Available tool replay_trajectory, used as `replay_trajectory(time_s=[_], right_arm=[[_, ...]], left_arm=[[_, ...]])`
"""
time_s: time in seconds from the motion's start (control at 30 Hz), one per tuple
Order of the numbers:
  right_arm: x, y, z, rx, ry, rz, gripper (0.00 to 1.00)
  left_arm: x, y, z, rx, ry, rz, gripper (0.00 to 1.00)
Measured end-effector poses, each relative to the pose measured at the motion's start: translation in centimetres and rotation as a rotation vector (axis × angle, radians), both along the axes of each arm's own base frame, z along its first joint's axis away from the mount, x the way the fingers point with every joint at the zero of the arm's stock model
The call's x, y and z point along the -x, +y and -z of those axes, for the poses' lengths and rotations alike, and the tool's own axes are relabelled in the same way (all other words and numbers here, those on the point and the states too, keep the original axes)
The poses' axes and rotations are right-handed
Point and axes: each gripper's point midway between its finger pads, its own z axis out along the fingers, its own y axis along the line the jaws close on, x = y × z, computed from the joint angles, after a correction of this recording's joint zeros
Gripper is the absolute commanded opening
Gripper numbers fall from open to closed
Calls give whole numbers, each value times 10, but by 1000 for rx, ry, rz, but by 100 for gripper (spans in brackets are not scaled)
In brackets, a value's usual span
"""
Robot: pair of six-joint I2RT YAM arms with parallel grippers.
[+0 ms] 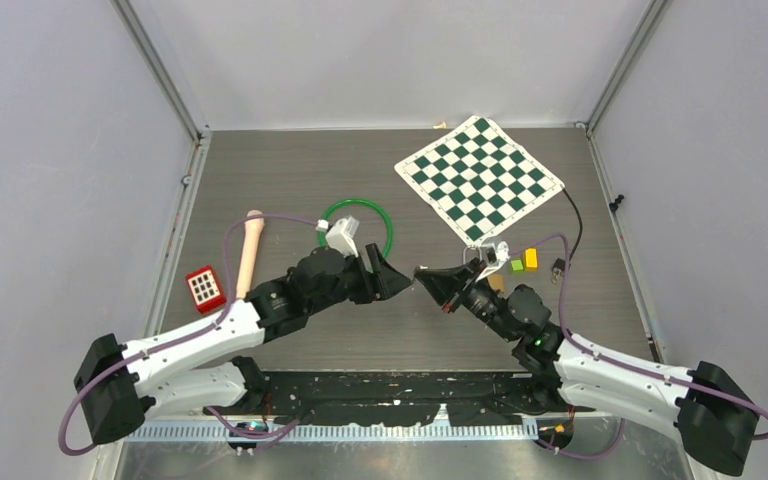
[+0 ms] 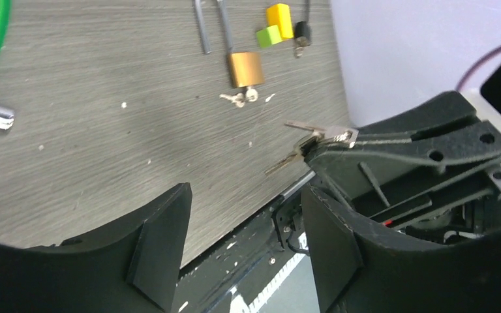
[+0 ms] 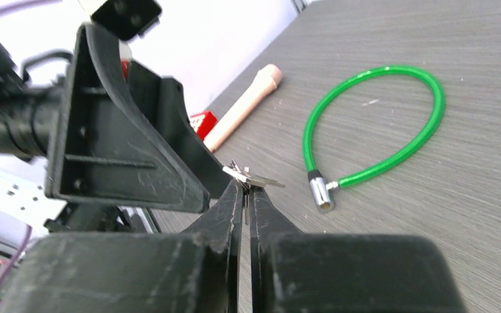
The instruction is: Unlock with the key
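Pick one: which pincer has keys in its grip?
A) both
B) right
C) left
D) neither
B: the right pincer is shut on the keys, which stick out past its tips, while the left pincer stands open with nothing between its fingers.

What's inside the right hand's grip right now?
A bunch of silver keys, pinched at the tips of the shut right hand, blades sticking out. The part clamped between the fingers is covered; the key count is unclear.
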Motion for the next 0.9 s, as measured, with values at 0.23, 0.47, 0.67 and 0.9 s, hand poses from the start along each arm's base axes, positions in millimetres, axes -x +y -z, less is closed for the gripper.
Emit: replay_trajectory(time_s=[0.23, 0.47, 0.67, 0.9], right_arm=[[2, -12, -34, -166, 22, 36, 5], [7, -16, -54, -278, 52, 24, 5], [11, -18, -68, -326, 41, 6, 5], [16, -16, -78, -357, 17, -30, 5]], left_arm=[[6, -10, -13, 155, -164, 91, 68], [17, -23, -60, 335, -346, 197, 67], [32, -31, -93, 448, -441, 295, 62], [38, -42, -101, 475, -440, 364, 61]])
